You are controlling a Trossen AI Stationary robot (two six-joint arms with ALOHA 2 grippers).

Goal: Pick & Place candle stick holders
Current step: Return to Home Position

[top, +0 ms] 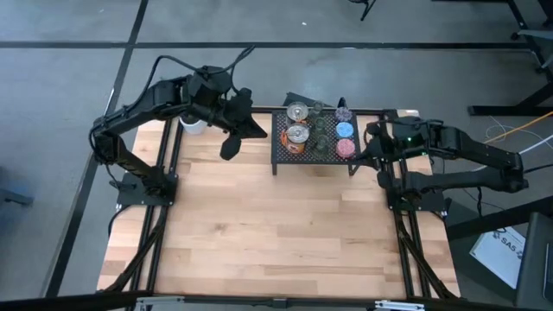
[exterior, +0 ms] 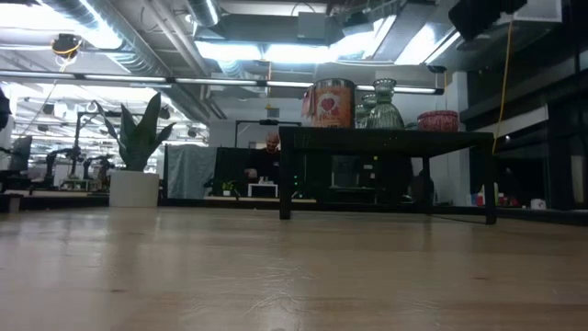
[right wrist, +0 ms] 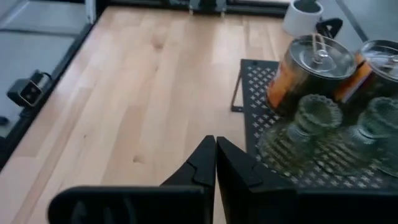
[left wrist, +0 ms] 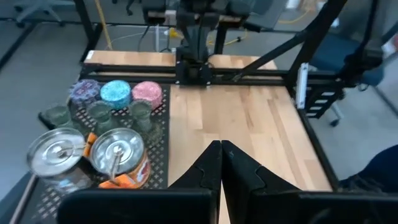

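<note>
Pressed tip to tip with nothing between them, the fingers of the left gripper (left wrist: 220, 149) hang over bare tabletop (left wrist: 249, 124), just beside the left end of the rack (left wrist: 159, 163). On the other side of the rack, the right gripper (right wrist: 215, 144) is closed in the same way and empty, just off the rack's right end. The rack sits at the tabletop's far edge between the two arms, and all the holders stand on its mesh top. Two silver holders (top: 297, 135) with orange sides stand at the end nearer the left arm, one behind the other. Green holders (top: 320, 130) of glass fill the middle. At the end nearer the right arm, the purple holder (top: 344, 112), blue holder (top: 346, 130) and pink holder (top: 346, 149) stand in a row from far to near. A plant (exterior: 138, 138) in a white pot stands near the tabletop's far left corner.
</note>
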